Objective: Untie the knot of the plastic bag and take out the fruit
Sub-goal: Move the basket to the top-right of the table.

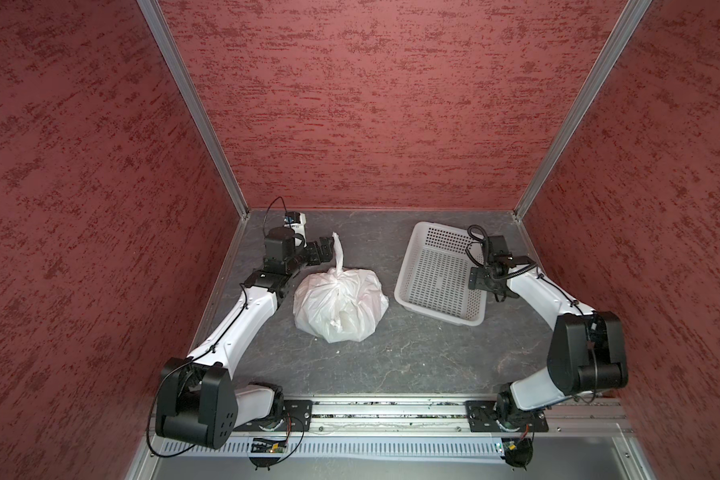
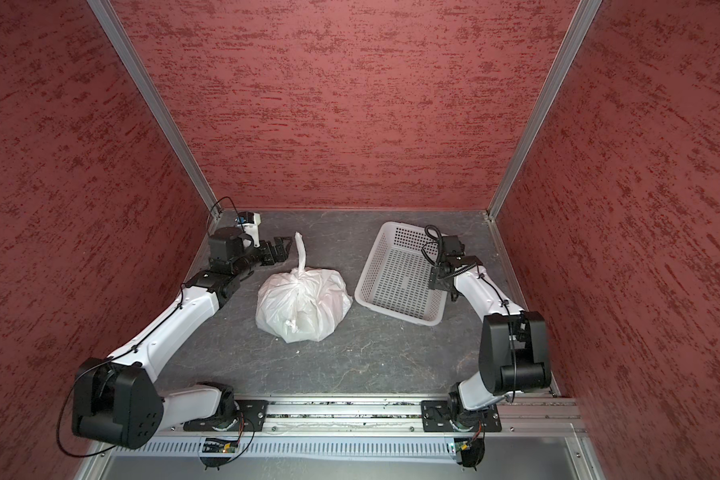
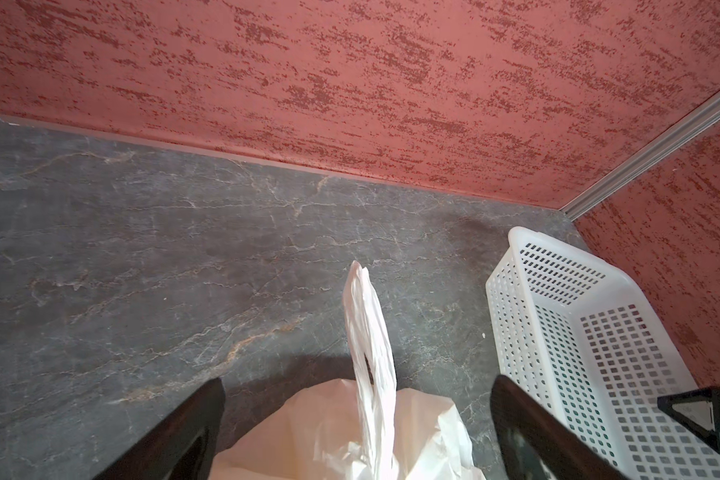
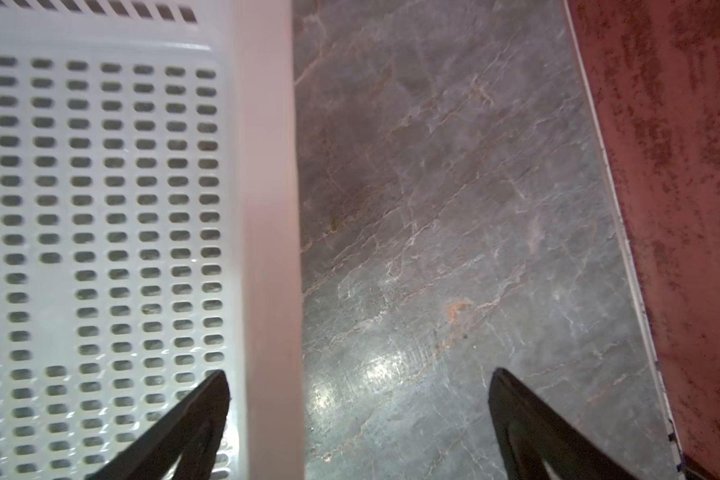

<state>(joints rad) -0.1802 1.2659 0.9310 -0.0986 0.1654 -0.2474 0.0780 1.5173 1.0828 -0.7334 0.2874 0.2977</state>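
The white plastic bag (image 1: 350, 305) (image 2: 312, 299) sits bulging on the dark table left of centre. It is tied shut, and the knot (image 1: 338, 272) (image 2: 301, 272) is on its top. A twisted tail (image 1: 338, 249) (image 3: 368, 324) rises from the knot. My left gripper (image 1: 326, 248) (image 2: 282, 248) (image 3: 358, 386) is open just left of the tail. In the left wrist view the tail stands between its spread fingers without touching them. My right gripper (image 1: 478, 282) (image 2: 436, 281) (image 4: 358, 376) is open and empty, straddling the basket's right rim. The fruit is hidden inside the bag.
A white perforated basket (image 1: 406, 282) (image 2: 368, 276) (image 3: 512, 291) (image 4: 267, 187) stands empty at the right rear, close to the bag. Red textured walls enclose the table on three sides. A metal rail with both arm bases runs along the front edge.
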